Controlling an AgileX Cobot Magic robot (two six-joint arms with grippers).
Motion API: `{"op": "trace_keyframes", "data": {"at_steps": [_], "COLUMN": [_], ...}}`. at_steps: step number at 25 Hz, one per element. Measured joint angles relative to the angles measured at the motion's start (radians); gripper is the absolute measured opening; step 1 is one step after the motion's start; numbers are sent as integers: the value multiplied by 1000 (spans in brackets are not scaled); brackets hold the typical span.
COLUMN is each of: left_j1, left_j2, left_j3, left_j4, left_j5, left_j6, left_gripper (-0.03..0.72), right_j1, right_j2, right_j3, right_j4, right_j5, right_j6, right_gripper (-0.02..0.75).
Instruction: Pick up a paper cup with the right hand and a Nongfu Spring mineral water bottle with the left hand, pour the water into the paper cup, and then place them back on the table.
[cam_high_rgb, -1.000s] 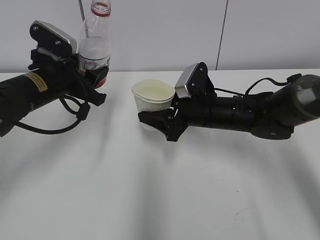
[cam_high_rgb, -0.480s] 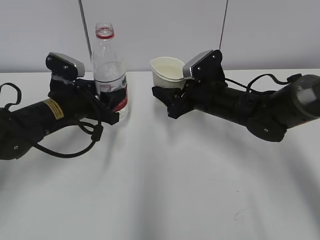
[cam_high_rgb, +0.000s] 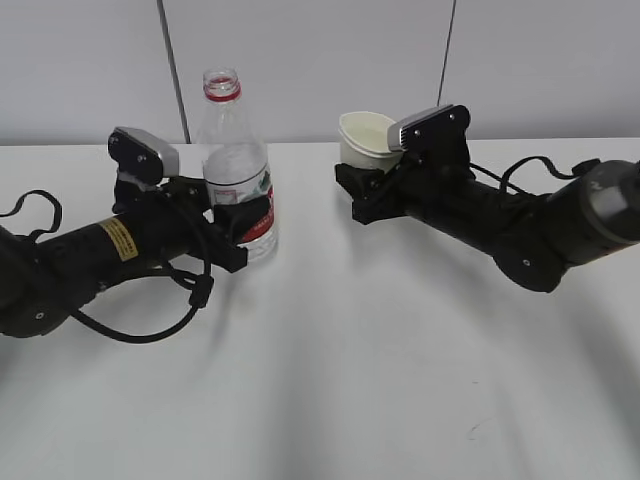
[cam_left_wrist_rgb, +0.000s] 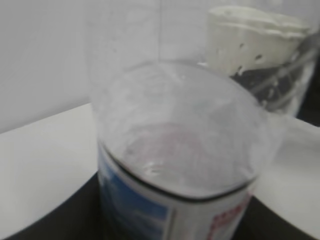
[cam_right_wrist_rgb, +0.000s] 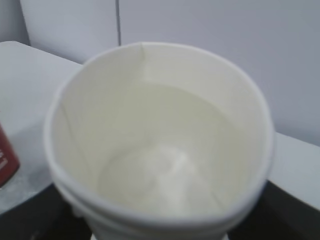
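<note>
The clear water bottle (cam_high_rgb: 238, 165), with a red neck ring, no cap and a red-and-white label, is upright with its base a little above the white table (cam_high_rgb: 330, 360). My left gripper (cam_high_rgb: 240, 226) is shut on its lower half. In the left wrist view the bottle (cam_left_wrist_rgb: 185, 165) fills the frame between the dark jaws of the left gripper (cam_left_wrist_rgb: 175, 227). My right gripper (cam_high_rgb: 358, 190) is shut on the cream paper cup (cam_high_rgb: 365, 138), upright near the table's far edge. The right wrist view looks down into the cup (cam_right_wrist_rgb: 160, 145), held by the right gripper (cam_right_wrist_rgb: 160, 231); its base is hidden.
A grey panelled wall (cam_high_rgb: 300, 60) rises just behind the table's far edge. The left arm's black cable (cam_high_rgb: 150, 325) loops onto the table. The bottle's red label (cam_right_wrist_rgb: 5, 160) shows at the left edge of the right wrist view.
The left gripper has brought the bottle down and to the right, from high up to a little above the table. The right gripper has carried the cup to the right and toward the back of the table.
</note>
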Motion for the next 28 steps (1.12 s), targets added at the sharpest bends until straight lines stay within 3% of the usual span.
{"op": "trace_keyframes", "data": {"at_steps": [12,28], "left_j1": [0,0], "left_j2": [5,85], "left_j3": [0,-3], "left_j4": [71,70], "left_j5": [0,-63], "left_j6": [-1,-2], "left_gripper": [362,361], "right_j1": [0,0], "right_j2": [112,192], "right_j3": [0,0], "right_j4": [133,154], "right_j5": [-64,-169], "right_j6": [-118,-184], "right_gripper": [504,504]}}
